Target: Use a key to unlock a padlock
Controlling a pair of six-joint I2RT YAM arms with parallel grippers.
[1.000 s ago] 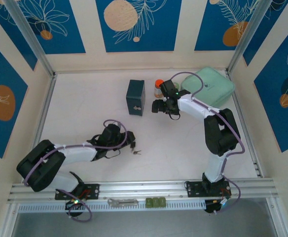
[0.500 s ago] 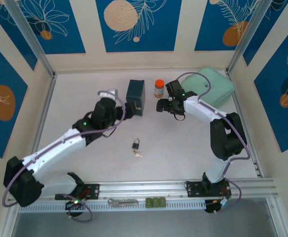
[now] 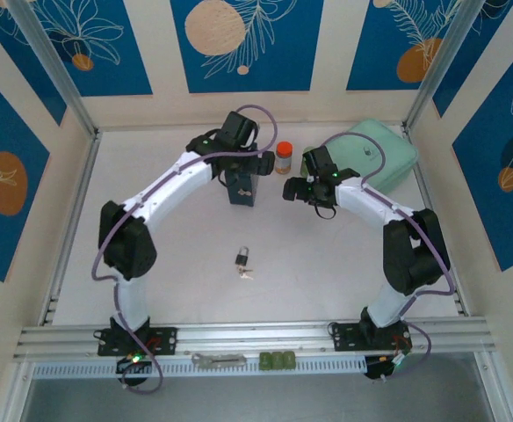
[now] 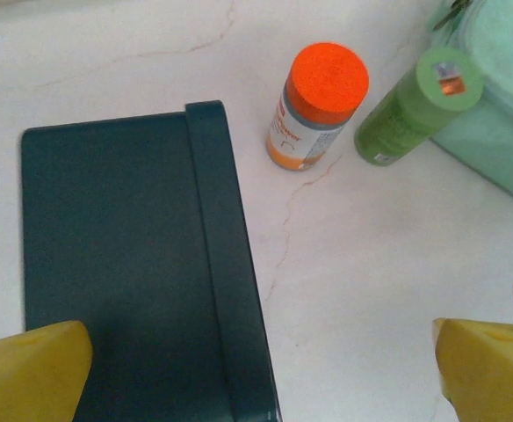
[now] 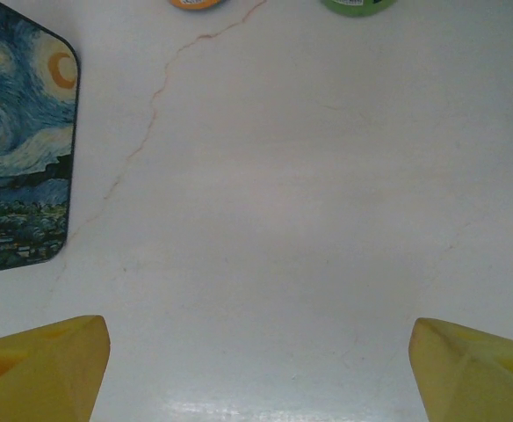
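Note:
The tiny dark padlock point(image 3: 242, 257) lies on the white table with the small silvery key point(image 3: 245, 274) just in front of it, both well apart from either gripper. My left gripper point(image 3: 249, 166) hovers open above the top of the dark teal box point(image 3: 242, 191). In the left wrist view its yellow fingertips point(image 4: 28, 374) straddle the box's top point(image 4: 125, 264) and bare table. My right gripper point(image 3: 292, 189) stands open to the right of the box, with only bare table between its fingertips point(image 5: 37, 365).
An orange-capped bottle point(image 4: 318, 105) and a green bottle point(image 4: 415, 110) stand to the right of the box, next to a mint-green container point(image 3: 375, 151). The box's side bears a starry painting point(image 5: 19, 149). A grey tool point(image 3: 219, 359) and green blocks point(image 3: 276, 360) lie on the front rail.
My left arm has swung from the near table beside the padlock up to the back, over the box, and its jaws have opened wide. Padlock and key stay where they lay. The right gripper shifted slightly.

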